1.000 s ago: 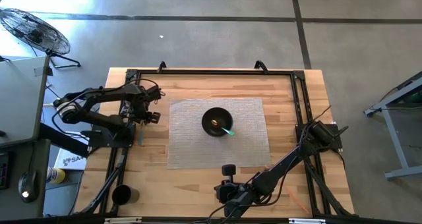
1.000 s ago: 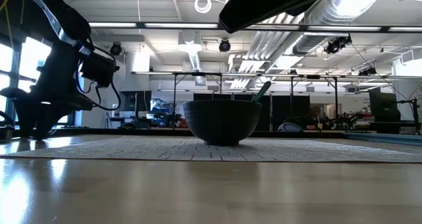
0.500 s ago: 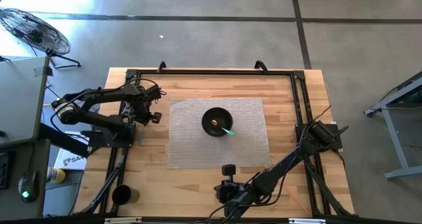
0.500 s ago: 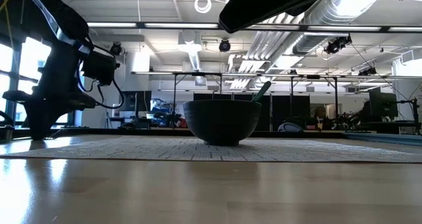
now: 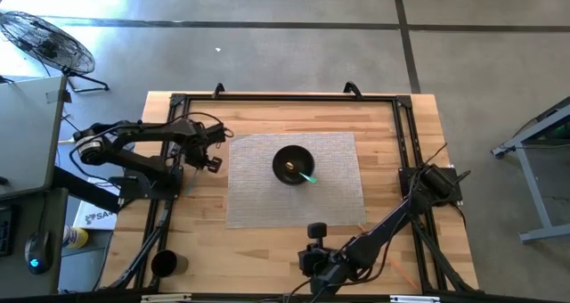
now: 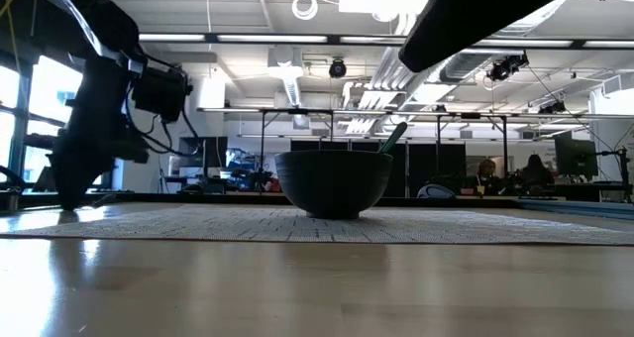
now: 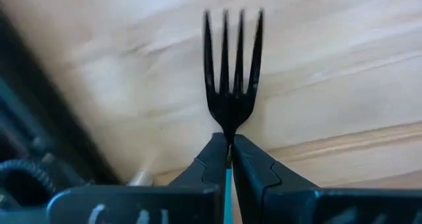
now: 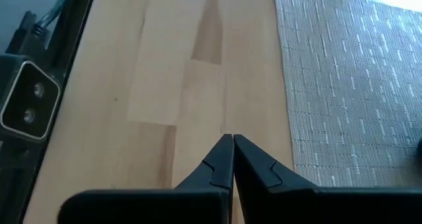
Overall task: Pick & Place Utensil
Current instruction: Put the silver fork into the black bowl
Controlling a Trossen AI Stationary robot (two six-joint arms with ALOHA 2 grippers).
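Note:
A black bowl (image 5: pixel 292 164) stands on a grey woven mat (image 5: pixel 338 200); a teal-handled utensil (image 5: pixel 308 176) leans on its rim, and its handle (image 6: pixel 393 137) sticks up above it in the low view. My left gripper (image 5: pixel 210 153) hangs at the mat's left edge, shut on a fork (image 7: pixel 232 59) with black tines and a teal handle. My right gripper (image 5: pixel 313 233), shut and empty, is over the wood near the mat's near edge. In the right wrist view its fingers (image 8: pixel 232 140) are closed over bare wood. My left gripper (image 7: pixel 228 141) pinches the fork between its two fingers at the neck (image 7: pixel 229 133), where the black head meets the teal handle (image 7: pixel 227 181). The tines stick out level, across the downward-pointing fingers. The fork is down close to the bare wood.
A black metal frame (image 5: pixel 285 98) runs around the table's working area. A black cup (image 5: pixel 165 265) stands at the near left corner. Bare wood lies between the mat and the frame on all sides.
My left gripper, holding the fork, has moved toward the table's right, from beside the frame to the mat's left edge. My right arm has shifted a little to the right.

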